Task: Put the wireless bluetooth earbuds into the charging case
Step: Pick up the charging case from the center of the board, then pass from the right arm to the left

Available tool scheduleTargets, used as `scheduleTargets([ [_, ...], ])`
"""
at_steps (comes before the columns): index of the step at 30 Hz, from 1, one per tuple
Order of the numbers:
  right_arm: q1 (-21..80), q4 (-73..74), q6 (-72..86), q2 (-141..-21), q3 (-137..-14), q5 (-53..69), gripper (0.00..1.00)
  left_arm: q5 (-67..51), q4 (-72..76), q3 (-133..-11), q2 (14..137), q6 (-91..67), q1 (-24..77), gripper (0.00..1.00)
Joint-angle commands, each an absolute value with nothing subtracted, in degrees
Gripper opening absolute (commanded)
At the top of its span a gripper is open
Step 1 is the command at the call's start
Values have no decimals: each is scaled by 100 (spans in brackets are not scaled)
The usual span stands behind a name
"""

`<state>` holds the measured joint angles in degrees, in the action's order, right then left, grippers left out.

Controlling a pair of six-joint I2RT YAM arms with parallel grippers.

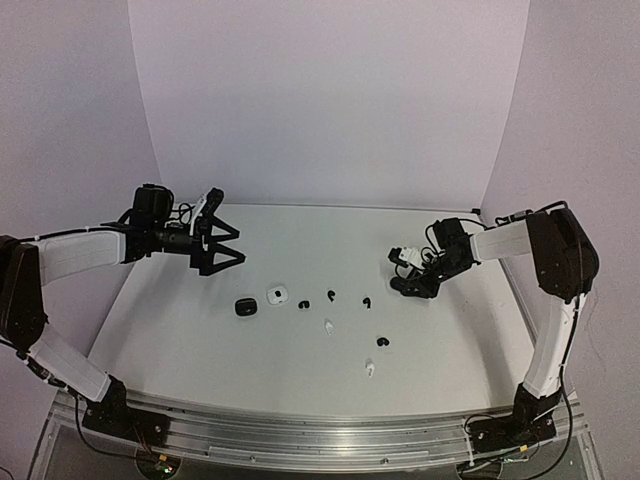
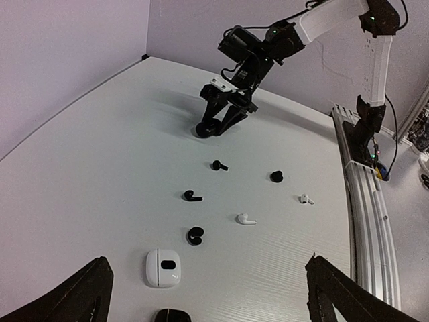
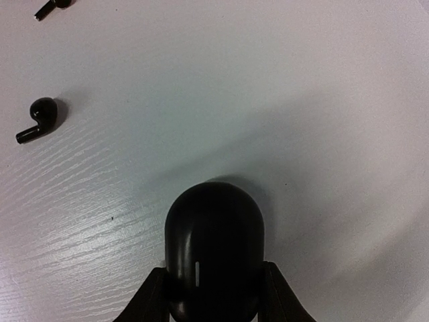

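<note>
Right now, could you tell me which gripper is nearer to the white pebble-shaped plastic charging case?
Left. The left gripper hovers open just beyond and left of the white case; the right gripper is far to its right, around a black case.

White table [image 1: 200,330], pale lilac walls [image 1: 330,100], metal rail [image 1: 300,435] along near edge

**Around the tabletop**

A white, faintly wood-grained tabletop [image 1: 250,375] fills the middle of the view. A plain pale lilac backdrop wall [image 1: 330,100] rises from the tabletop's far edge and folds round both its sides. A silver ribbed metal rail [image 1: 300,432] runs along the tabletop's near edge, just beside it.
</note>
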<state>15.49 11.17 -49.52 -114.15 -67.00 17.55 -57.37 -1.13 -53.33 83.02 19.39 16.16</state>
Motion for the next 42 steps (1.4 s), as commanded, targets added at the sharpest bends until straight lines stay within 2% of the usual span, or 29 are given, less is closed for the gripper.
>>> scheduleTargets([
  [1,1803,1284,-4967,-11125,-6859,1440,26,-5425,170,-5622,8299,922,1699,99],
  [6,2318,809,-4387,-10603,-7189,941,20,-4808,371,-5608,8328,-271,1791,93],
  [12,3387,-1508,-4040,-9772,-7157,429,20,-5130,695,-5994,8319,-846,1950,80],
  [21,4876,-3410,-5072,-9979,-7571,-872,19,-5134,599,-6833,8219,-674,2334,74],
  [34,5593,-3882,-6336,-10492,-8077,-1709,17,-5465,1211,-6951,8226,-904,2651,70],
  [42,5699,-3905,-6676,-10570,-8109,-1615,16,-5187,1191,-7095,8314,-1128,2663,49],
])
